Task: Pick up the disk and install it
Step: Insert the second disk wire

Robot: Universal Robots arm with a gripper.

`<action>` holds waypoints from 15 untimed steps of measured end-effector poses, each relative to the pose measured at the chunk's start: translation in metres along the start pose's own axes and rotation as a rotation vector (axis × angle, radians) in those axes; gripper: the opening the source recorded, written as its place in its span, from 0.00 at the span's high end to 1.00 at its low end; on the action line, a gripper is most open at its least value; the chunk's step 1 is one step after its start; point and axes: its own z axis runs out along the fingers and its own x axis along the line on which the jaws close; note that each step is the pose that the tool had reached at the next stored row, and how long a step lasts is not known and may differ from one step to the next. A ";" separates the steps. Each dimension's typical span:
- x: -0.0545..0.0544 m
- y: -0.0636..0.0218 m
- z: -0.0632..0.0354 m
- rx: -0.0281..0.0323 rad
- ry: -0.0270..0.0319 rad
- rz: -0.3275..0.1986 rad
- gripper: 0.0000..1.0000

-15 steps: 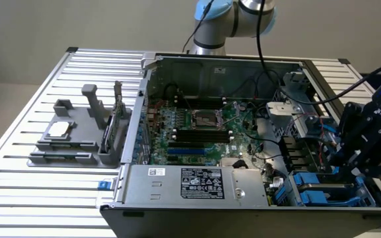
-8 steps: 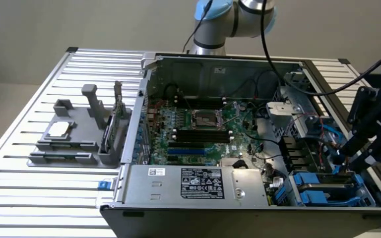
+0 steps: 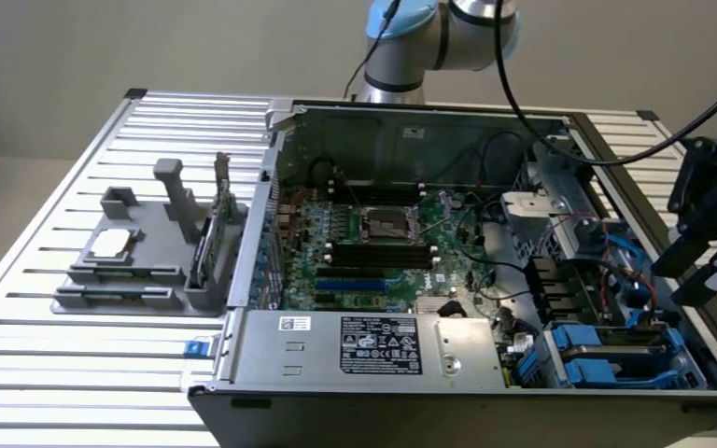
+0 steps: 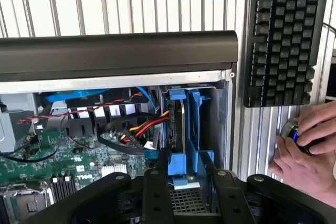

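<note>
Exterior view: the open computer case (image 3: 458, 280) lies on the slatted metal surface (image 3: 60, 187), side panel off, motherboard (image 3: 384, 243) exposed. The end effector (image 3: 713, 247) hangs at about 3 o'clock from the case centre, just above the case's edge on the exterior view's right, black fingers pointing down toward the drive bays. A grey fixture rack (image 3: 147, 252) stands well apart at 9 o'clock, holding a small square chip (image 3: 109, 243) and upright cards; the grey power supply box (image 3: 372, 350) sits at 6 o'clock.

Wrist view: the end effector (image 4: 190, 192) is part open, its two fingers (image 4: 156, 192) spread on either side of a blue carrier. The disk (image 4: 179, 124) stands on edge in its blue carrier (image 4: 197, 129) inside the bay, beside the red, yellow and black cables (image 4: 142, 129). Fingers look close to the carrier, but contact cannot be confirmed; nothing is plainly gripped.

Judgement: the disk appears seated in the bay, and the spread fingers fit an approach. A person's hand (image 4: 304, 150) rests on a mouse beside the keyboard (image 4: 283, 35), outside the case.
</note>
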 end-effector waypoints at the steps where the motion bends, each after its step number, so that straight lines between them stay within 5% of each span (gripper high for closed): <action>1: 0.000 -0.0027 0.0005 0.0000 -0.0001 0.000 0.64; 9: 0.009 -0.0150 0.0118 0.0000 -0.0003 0.000 0.64; 15: 0.014 -0.0150 0.0187 -0.0002 -0.0002 -0.001 0.64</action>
